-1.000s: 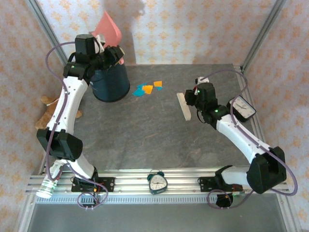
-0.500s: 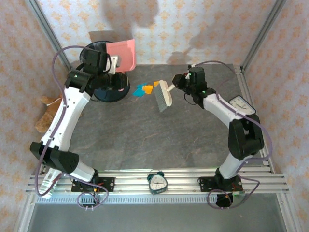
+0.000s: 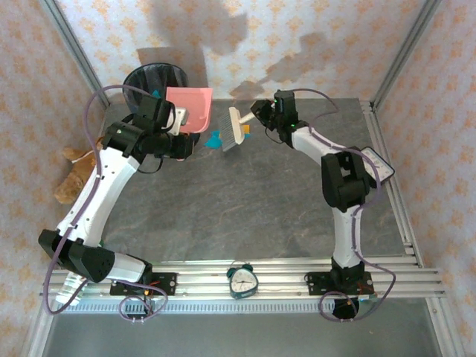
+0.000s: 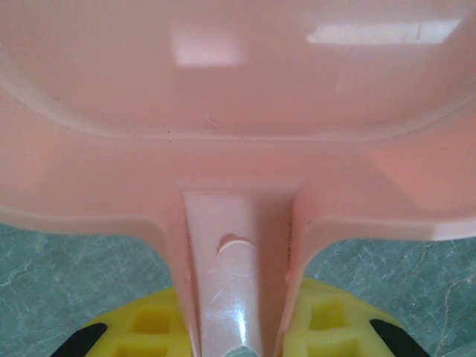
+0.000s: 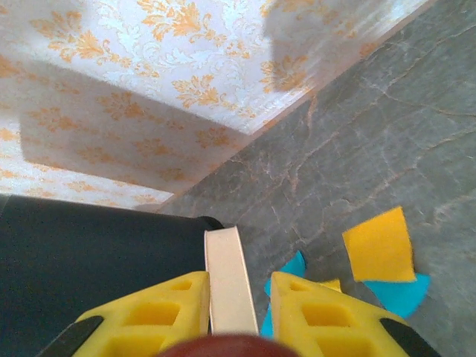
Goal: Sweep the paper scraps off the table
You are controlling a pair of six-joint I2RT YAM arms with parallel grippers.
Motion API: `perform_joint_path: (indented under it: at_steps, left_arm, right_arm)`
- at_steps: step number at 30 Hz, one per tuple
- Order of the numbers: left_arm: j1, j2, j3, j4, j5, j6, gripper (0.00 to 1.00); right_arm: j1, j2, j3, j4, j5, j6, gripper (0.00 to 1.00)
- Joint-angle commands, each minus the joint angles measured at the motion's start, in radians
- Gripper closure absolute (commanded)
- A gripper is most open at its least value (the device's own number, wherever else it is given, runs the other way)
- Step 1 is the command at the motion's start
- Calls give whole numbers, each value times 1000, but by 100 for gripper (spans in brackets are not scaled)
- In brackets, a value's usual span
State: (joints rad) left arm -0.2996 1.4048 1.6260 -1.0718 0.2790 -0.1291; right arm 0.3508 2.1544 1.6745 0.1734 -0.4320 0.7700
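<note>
**Top external: one dustpan, one brush, both gripped**

My left gripper [image 3: 178, 123] is clamped on the single pink dustpan [image 3: 190, 106], and my right gripper [image 3: 260, 113] is clenched on the one brush [image 3: 238, 128]. The paper scraps [image 3: 216, 140] lie between them on the table [image 3: 245, 208]. On the right wrist camera I count two yellow-orange and at least two teal.

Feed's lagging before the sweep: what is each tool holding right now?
Left tool: shut on the dustpan handle.
Right tool: shut on the brush handle.

Bright light throws soft shadows on the back wall [image 3: 312, 37]; glare patches mark the blurred dustpan [image 4: 238, 89].
</note>
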Motion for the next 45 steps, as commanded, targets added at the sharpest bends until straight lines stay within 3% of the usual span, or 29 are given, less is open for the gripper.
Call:
perform_joint_path:
  at_steps: [1,11,18,28,45]
  left_arm:
    - [-10,-20,-8,-15,-24,18,100]
    - [-12,-16,-5,-36,-21,31,100]
    - [-12,-18,-9,-38,-9,32,100]
    - [-14,-9,-11,-34,17,23,100]
    - [-62,10,-16,-35,24,20,100]
  right_arm:
    - [15,63,124,15,-26,57,100]
    - [33,272,423,-177,9,26,100]
    - [36,266,429,-311,108,-59,100]
    - [28,96,184,-319,304,-93,100]
    - [21,-260,-350,-226,508,-23,100]
